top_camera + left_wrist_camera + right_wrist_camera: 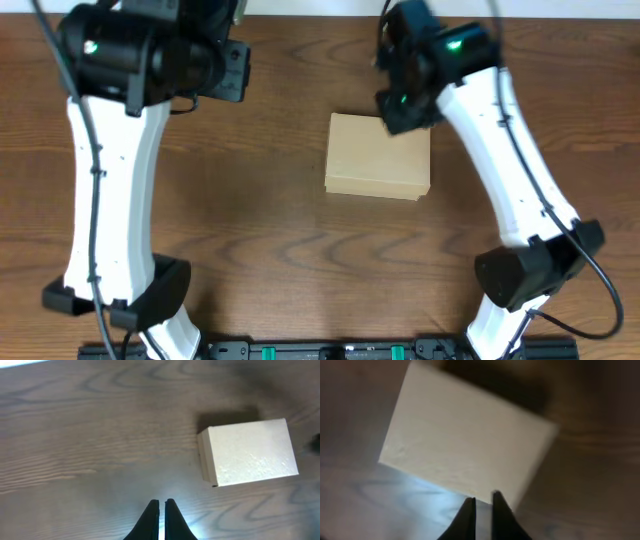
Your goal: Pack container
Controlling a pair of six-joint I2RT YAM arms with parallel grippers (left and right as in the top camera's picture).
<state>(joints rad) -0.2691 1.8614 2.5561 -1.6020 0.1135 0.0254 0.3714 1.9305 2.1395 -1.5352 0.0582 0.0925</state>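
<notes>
- Shows the container (378, 155) flat on the brown wood desk (270, 230), lid on top, a little right of the middle and nearer the far edge than the near one.
- Finds the left claw (162, 505) closed, fingertips all but touching, gripping nothing, above bare wood well left of the container.
- Places the right claw (483, 502) over the container's far right corner, by one edge of the lid.
- Reads that claw as nearly closed, a slim gap between the tips, nothing held.
</notes>
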